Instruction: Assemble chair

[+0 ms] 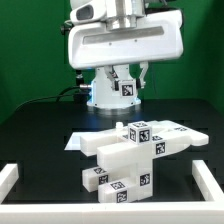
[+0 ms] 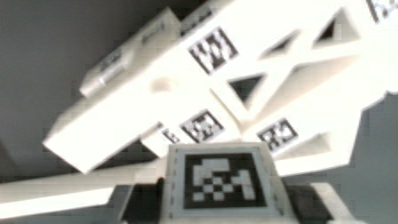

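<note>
1. The chair (image 1: 130, 150) lay on the dark table (image 1: 60, 120) in the exterior view, in front of the robot arm (image 1: 120, 45), as a group of white blocks joined together.
2. Black-and-white square tags (image 1: 140, 131) were on several of its faces.
3. A low white rail (image 1: 15, 180) ran along the table edges around it.
4. In the wrist view the chair (image 2: 214, 80) filled most of the picture, tilted, very close to the camera.
5. The gripper (image 1: 125, 72) was above and behind the chair; its jaws were held apart by a small tagged block between them.
</note>
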### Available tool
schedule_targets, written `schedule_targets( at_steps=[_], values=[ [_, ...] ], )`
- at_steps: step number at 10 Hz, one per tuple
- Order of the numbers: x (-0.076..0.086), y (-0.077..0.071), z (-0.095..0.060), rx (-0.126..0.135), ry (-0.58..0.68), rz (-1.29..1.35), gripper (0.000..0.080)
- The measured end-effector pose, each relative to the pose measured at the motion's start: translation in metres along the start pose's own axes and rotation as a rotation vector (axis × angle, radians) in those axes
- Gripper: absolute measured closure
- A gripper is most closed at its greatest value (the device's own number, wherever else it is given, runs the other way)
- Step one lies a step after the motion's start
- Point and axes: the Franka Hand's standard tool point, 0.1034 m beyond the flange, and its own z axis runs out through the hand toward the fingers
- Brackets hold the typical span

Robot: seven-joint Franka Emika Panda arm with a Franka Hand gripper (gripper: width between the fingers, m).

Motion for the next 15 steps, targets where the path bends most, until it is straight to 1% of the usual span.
schedule_targets(
  at_steps=[4, 5, 7, 8, 12, 14, 15],
  values=[
    [-0.002, 0.003, 0.003, -0.005, -0.007, 0.0, 0.0515],
    [-0.004, 0.007, 0.011, -0.017, -0.012, -0.021, 0.0515],
    [-0.007, 0.021, 0.019, -0.025, -0.029, -0.022, 0.0515],
    [-0.01, 0.023, 0.024, -0.034, -0.021, -0.023, 0.0515],
    [-0.018, 0.028, 0.037, -0.054, -0.018, -0.03, 0.0515],
    [-0.019, 0.03, 0.043, -0.062, -0.024, -0.029, 0.0515],
    [-0.017, 0.029, 0.044, -0.062, -0.022, -0.032, 0.0515]
  ],
)
